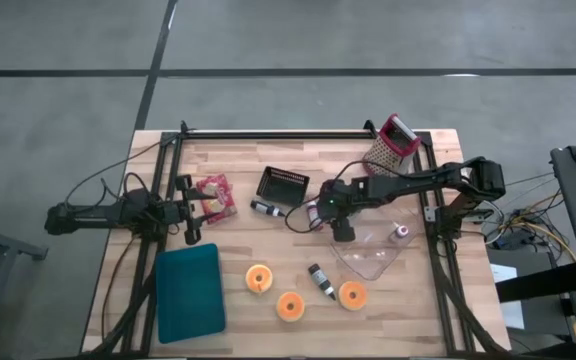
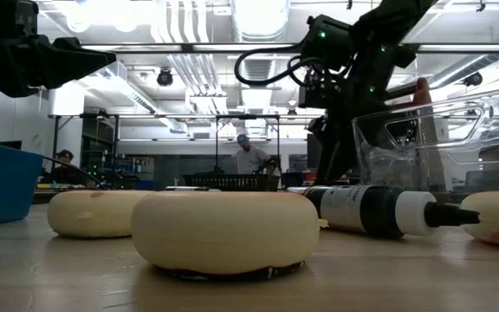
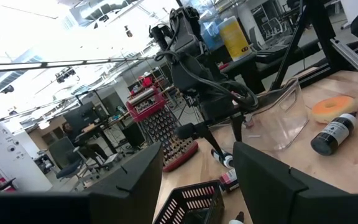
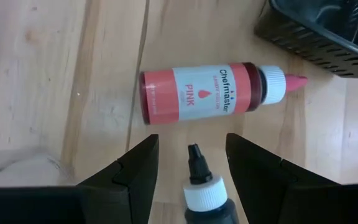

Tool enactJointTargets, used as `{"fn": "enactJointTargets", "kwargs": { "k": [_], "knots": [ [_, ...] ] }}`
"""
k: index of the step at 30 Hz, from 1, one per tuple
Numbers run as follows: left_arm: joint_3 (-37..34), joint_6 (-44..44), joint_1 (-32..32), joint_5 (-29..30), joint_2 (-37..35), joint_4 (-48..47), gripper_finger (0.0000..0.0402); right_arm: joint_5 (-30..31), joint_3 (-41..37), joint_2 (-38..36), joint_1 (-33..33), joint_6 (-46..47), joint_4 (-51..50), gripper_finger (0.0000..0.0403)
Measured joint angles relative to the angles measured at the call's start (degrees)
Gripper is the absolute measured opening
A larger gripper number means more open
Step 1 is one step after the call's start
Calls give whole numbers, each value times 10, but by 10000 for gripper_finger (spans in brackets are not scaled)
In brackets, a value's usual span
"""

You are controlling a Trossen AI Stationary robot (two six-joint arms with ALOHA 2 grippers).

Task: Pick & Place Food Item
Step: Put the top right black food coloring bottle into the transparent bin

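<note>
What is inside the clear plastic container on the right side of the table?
A small bottle with a pale cap sits inside the clear container, near its far right corner. The rest looks empty, though the right gripper hangs over its far left corner and covers a little.

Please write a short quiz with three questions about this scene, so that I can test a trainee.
1. True or false: the pink bottle stands upright.
2. How many orange doughnuts are there? A) two B) three C) five
3. Which arm's tool is nearer to the grater?

Key: 1. False, it lies on its side. 2. B. 3. The right tool.
</note>
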State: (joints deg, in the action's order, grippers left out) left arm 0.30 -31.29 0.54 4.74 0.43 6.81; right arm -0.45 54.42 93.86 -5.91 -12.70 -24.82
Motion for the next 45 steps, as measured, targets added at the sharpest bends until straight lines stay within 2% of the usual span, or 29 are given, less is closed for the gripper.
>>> {"fn": "enactJointTargets", "kwargs": {
  "k": [9,13,19,27,31,38,45],
  "knots": [
    [0,0,0,0,0,0,200,4,27,0,-18,-81,-19,185],
    [0,0,0,0,0,0,200,4,44,0,-27,-149,-46,185],
    [0,0,0,0,0,0,200,-25,62,0,-30,-203,-67,185],
    [0,0,0,0,0,0,200,-26,65,24,-33,-284,-88,185],
    [0,0,0,0,1,0,200,-26,110,80,-41,-305,-148,185],
    [0,0,0,0,4,1,200,-28,245,176,-69,-316,-309,185],
    [0,0,0,0,5,0,200,-50,310,214,-74,-296,-367,185]
  ]
}}
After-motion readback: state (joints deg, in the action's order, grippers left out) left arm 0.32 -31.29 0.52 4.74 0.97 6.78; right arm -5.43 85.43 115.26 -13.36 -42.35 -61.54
